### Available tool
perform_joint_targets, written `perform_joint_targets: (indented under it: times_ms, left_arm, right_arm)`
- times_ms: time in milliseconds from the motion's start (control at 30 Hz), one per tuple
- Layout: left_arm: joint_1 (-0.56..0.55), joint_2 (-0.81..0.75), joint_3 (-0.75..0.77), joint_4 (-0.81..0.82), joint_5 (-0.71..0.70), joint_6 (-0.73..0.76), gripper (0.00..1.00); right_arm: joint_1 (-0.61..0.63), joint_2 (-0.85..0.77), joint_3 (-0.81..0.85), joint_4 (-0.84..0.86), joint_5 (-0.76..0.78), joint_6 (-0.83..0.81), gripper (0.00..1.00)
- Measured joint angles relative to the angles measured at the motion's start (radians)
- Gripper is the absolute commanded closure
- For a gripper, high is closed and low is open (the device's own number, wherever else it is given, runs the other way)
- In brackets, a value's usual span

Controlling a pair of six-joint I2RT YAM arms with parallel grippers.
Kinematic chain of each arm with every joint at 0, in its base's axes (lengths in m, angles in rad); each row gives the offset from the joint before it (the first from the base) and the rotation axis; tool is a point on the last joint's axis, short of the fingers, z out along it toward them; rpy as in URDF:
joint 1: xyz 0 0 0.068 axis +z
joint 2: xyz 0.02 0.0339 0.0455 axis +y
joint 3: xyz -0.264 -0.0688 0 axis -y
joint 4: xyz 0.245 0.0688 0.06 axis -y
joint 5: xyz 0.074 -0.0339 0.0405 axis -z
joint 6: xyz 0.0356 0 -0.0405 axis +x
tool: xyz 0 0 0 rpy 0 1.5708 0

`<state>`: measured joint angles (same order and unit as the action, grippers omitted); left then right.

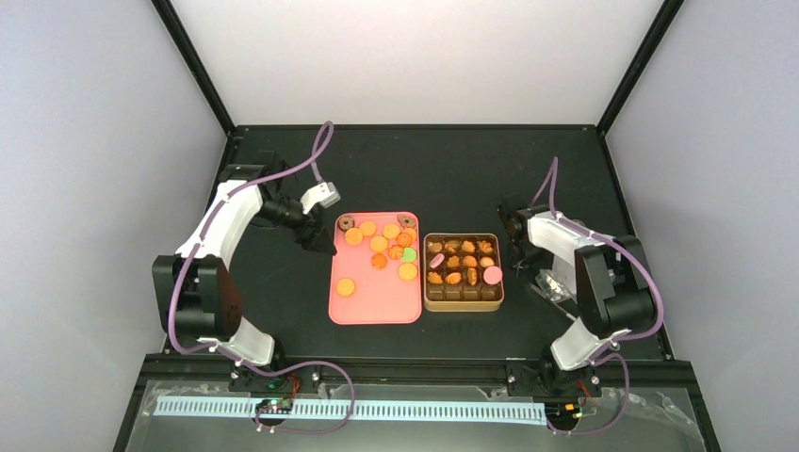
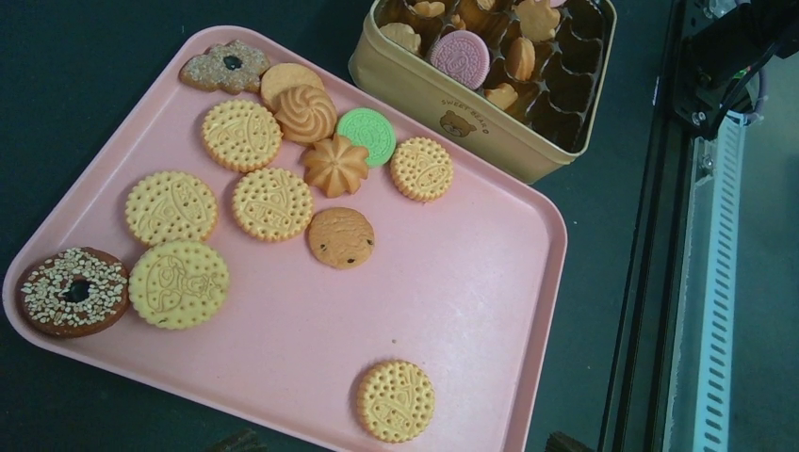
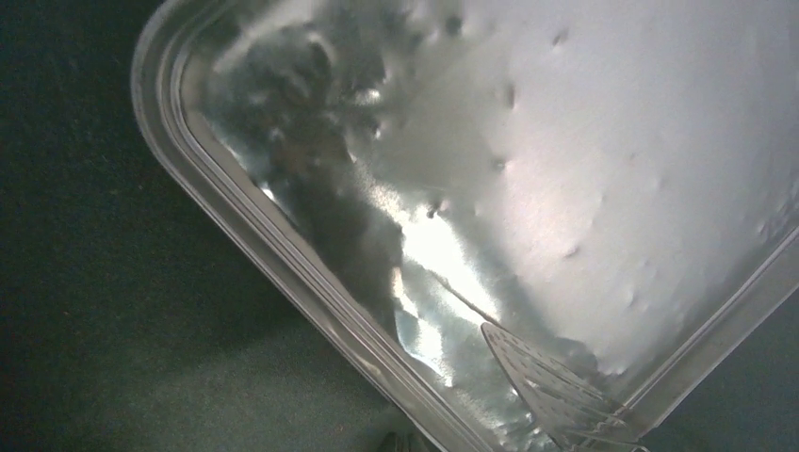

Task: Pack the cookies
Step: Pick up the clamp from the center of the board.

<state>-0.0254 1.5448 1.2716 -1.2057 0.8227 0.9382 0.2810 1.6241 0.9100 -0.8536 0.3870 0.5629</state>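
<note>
Several cookies (image 1: 379, 243) lie on a pink tray (image 1: 377, 303), most of them round and orange or yellow, clustered at its far end. One lone yellow cookie (image 2: 396, 400) sits near the tray's edge. More cookies (image 1: 462, 261) fill compartments of a gold tin (image 1: 462, 303) right of the tray. My left gripper (image 1: 316, 237) hovers at the tray's far left edge, open and empty, its fingertips (image 2: 236, 441) just showing. My right gripper (image 3: 405, 443) hangs over a silver tray (image 3: 603, 169), barely in view and shut. I cannot see anything between its fingers.
Clear plastic tongs (image 3: 556, 395) lie in the silver tray (image 1: 554, 282) right of the tin. In the left wrist view the tin (image 2: 452, 104) stands just beyond the pink tray (image 2: 452, 282). A black rail (image 2: 650, 282) runs along the table's near edge.
</note>
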Motion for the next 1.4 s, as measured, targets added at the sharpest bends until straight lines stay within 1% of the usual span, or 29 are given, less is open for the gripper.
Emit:
perform_joint_targets:
  times_ms: [33,100,200,267,333,467,567,833,900,1100,1267,1333,1400]
  left_arm:
    - [0.001,0.000,0.000,0.000,0.000,0.000,0.20]
    - [0.004,0.000,0.000,0.000,-0.001,0.000,0.20]
    - [0.005,0.000,0.000,0.000,-0.007,0.000,0.20]
    - [0.005,0.000,0.000,0.001,-0.008,0.000,0.20]
    - [0.005,0.000,0.000,0.002,-0.008,0.000,0.20]
    - [0.005,0.000,0.000,0.003,-0.008,0.000,0.20]
    - [0.005,0.000,0.000,0.003,-0.008,0.000,0.20]
    - [0.015,0.000,0.000,0.004,-0.010,0.001,0.20]
    - [0.022,0.000,0.000,0.004,-0.011,0.001,0.20]
    - [0.029,0.000,0.000,0.003,-0.011,0.001,0.20]
    - [0.032,0.000,0.000,0.003,-0.013,0.001,0.20]
    - [0.032,0.000,0.000,0.003,-0.015,0.001,0.20]
    - [0.032,0.000,0.000,0.003,-0.015,0.001,0.20]
  right_arm:
    - [0.000,-0.001,0.003,-0.001,0.003,0.000,0.95]
    - [-0.001,-0.010,0.012,-0.001,0.005,0.003,0.79]
    - [-0.012,-0.052,0.021,-0.010,0.006,0.006,0.60]
    - [-0.032,-0.090,0.028,-0.014,0.008,0.006,0.53]
    - [-0.063,-0.128,0.029,-0.018,0.015,-0.004,0.50]
    - [-0.123,-0.178,0.029,-0.025,0.034,-0.026,0.50]
    - [-0.143,-0.175,0.029,-0.025,0.047,-0.039,0.51]
    - [-0.146,-0.061,0.027,0.000,0.064,-0.065,0.54]
    - [-0.149,-0.048,0.027,0.005,0.066,-0.068,0.56]
    - [-0.168,0.004,0.027,0.027,0.067,-0.076,0.68]
    - [-0.177,0.051,0.029,0.038,0.067,-0.082,0.79]
    - [-0.177,0.051,0.032,0.039,0.067,-0.084,0.84]
    - [-0.177,0.051,0.033,0.043,0.066,-0.083,0.92]
